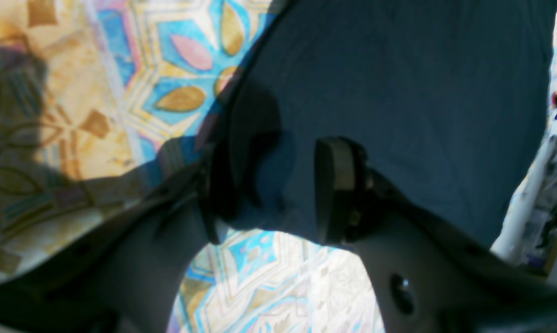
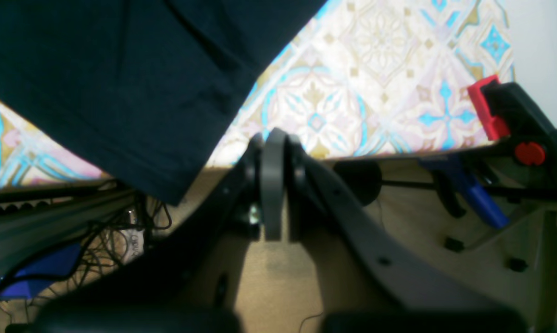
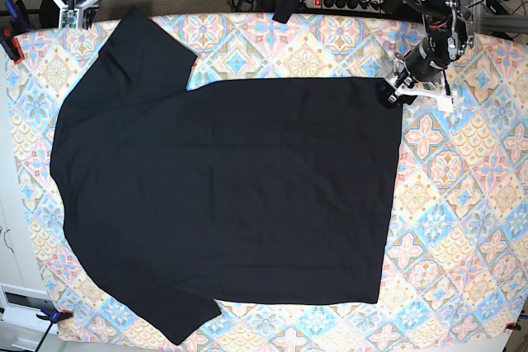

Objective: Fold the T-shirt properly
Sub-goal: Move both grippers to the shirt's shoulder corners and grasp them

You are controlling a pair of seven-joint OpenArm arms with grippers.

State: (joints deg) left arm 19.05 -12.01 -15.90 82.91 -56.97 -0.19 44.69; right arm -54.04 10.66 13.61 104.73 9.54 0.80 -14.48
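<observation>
Base view: one T-shirt (image 3: 223, 204), black, short-sleeved, spread flat over most of the counter (image 3: 462, 228), which carries a patterned tile-print cover. Sleeves lie toward the counter's left edge; the straight hem runs along the right side. No fold is visible anywhere; the garment lies in a single open layer.

Left gripper (image 3: 391, 93): at the far hem corner of the T-shirt, toward the counter's far right corner. In the left wrist view the jaws stand parted with the cloth corner lying between them; the pads (image 1: 336, 185) are not yet pressed together on it.

Right gripper (image 2: 273, 185): at the counter's far left corner, just beyond the sleeve tip. In the right wrist view the jaws are pressed together with nothing between them.

Progress, judged: folding not begun. Every fold is left to make, starting with a grasp on the hem corner.
</observation>
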